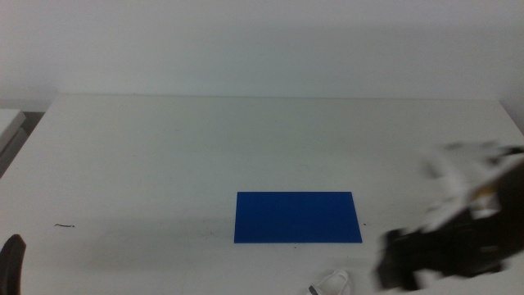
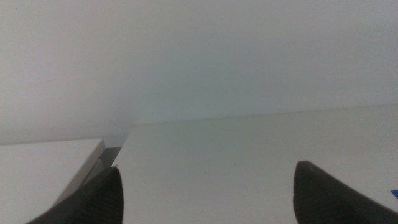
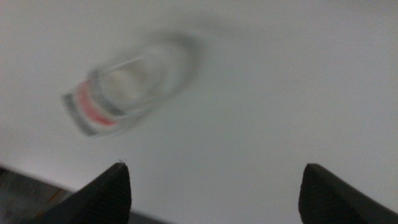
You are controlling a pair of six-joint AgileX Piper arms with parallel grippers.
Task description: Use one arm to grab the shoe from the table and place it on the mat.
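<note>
The blue mat [image 1: 297, 217] lies flat near the middle front of the white table [image 1: 164, 156]. The shoe [image 1: 336, 283], white with a red strap, sits at the table's front edge, just in front of the mat's right part. It shows blurred in the right wrist view [image 3: 127, 84]. My right arm comes in from the right, motion-blurred, and its gripper [image 1: 397, 264] is close to the right of the shoe. Its jaws stand wide open and empty [image 3: 216, 166], apart from the shoe. My left gripper [image 1: 12, 260] waits at the bottom left, open [image 2: 208, 168].
A small dark speck [image 1: 65, 225] lies on the table at the front left. The table's front edge runs below the shoe in the right wrist view [image 3: 37, 177]. A second white surface [image 2: 43, 168] adjoins the table's left side.
</note>
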